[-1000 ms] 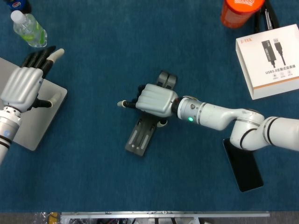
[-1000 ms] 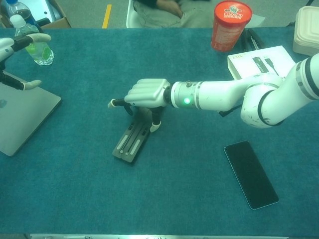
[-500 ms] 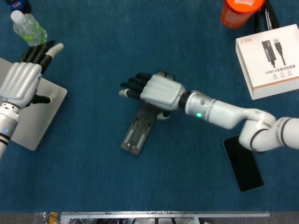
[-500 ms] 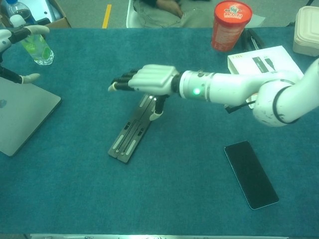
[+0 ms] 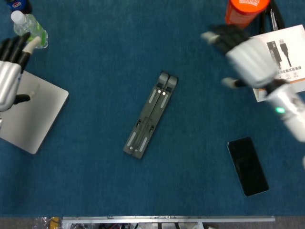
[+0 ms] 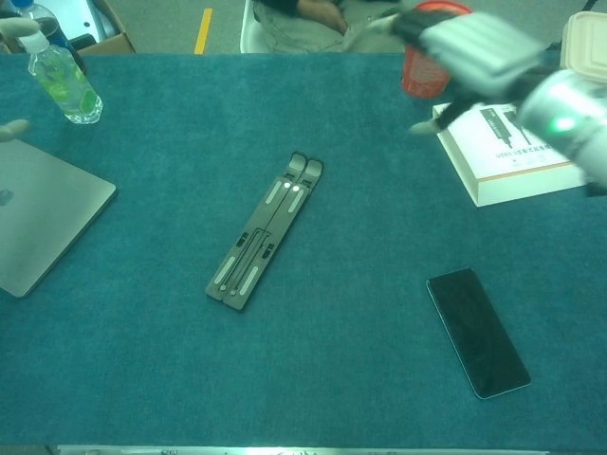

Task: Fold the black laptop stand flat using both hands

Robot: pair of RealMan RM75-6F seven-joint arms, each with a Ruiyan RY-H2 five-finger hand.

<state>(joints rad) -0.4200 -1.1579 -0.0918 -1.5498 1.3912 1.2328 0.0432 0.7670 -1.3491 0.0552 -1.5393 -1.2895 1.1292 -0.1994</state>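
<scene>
- Right hand (image 5: 248, 59) hovers upper right of the frame, fingers spread and holding nothing; our left hand (image 5: 8, 76) sits at the left edge, fingers apart too, over the laptop (image 5: 33, 114).
- Black laptop stand (image 5: 150, 114) lies mid-frame, looking fully collapsed.
- We'd say just check both rails sit flush.
- Blue cloth table (image 5: 95, 181), with a phone (image 5: 248, 166), white box (image 5: 281, 71), orange cup (image 5: 243, 12) and water bottle (image 5: 29, 29) around.
</scene>
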